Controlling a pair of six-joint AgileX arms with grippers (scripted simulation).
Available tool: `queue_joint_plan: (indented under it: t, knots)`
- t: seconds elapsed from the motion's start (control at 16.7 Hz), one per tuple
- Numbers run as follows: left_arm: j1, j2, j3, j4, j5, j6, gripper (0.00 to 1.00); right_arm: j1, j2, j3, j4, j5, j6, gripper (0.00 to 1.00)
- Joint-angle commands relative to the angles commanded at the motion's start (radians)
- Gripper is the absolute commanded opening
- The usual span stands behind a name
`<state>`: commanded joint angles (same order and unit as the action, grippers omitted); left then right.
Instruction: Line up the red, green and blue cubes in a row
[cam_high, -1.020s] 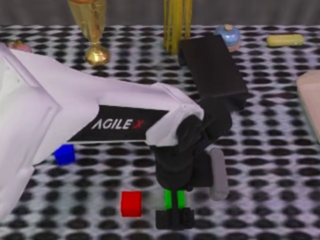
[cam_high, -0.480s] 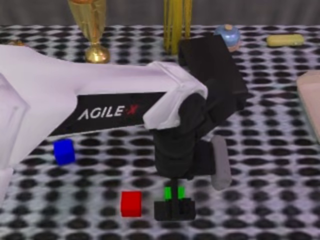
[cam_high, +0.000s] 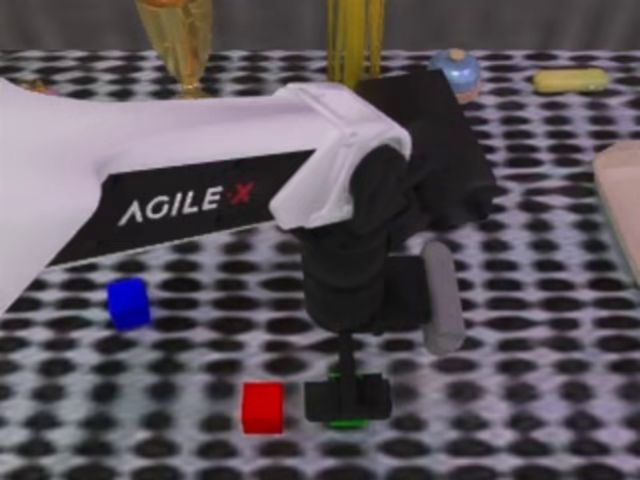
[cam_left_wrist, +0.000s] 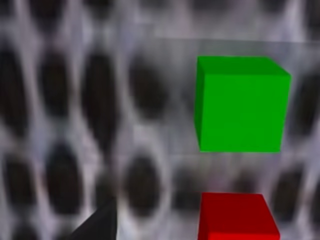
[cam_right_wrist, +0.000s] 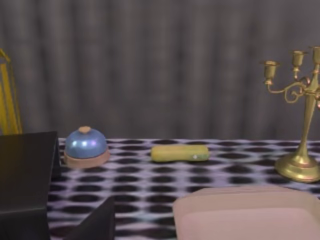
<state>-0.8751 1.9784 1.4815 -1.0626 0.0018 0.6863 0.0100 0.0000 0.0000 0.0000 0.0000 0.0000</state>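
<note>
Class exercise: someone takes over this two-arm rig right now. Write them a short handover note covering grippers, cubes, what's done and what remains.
Left gripper: down at the table's near edge, directly over the bright green cube; grip unclear.
Right gripper: out of sight, its wrist camera facing the back of the table.
Bright red cube: just left of the green one, a small gap between.
Deep blue cube: apart, farther left and back.
Done: red and green side by side.
Left: bring blue into the row.

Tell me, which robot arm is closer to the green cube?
Left. The left gripper is right over the green cube, beside the red cube. The right arm is out of the top view, parked elsewhere.
</note>
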Motion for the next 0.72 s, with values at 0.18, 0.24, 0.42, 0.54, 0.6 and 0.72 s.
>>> queue_joint_plan:
  t: [0.18,0.24,0.42,0.54,0.6,0.72]
  knots:
    - [0.065,-0.004,-0.013,0.009,-0.002,0.051,1.00,0.000,0.000,0.000,0.000,0.000,0.000,1.00]
    - [0.107,-0.007,-0.021,0.013,-0.003,0.080,1.00,0.000,0.000,0.000,0.000,0.000,0.000,1.00]
    - [0.288,-0.012,-0.055,0.028,-0.003,0.185,1.00,0.000,0.000,0.000,0.000,0.000,0.000,1.00]
    - [0.427,-0.018,-0.082,0.039,-0.001,0.262,1.00,0.000,0.000,0.000,0.000,0.000,0.000,1.00]
    - [0.491,-0.021,-0.094,0.045,-0.001,0.298,1.00,0.000,0.000,0.000,0.000,0.000,0.000,1.00]
    - [0.590,-0.030,-0.112,0.059,-0.001,0.362,1.00,0.000,0.000,0.000,0.000,0.000,0.000,1.00]
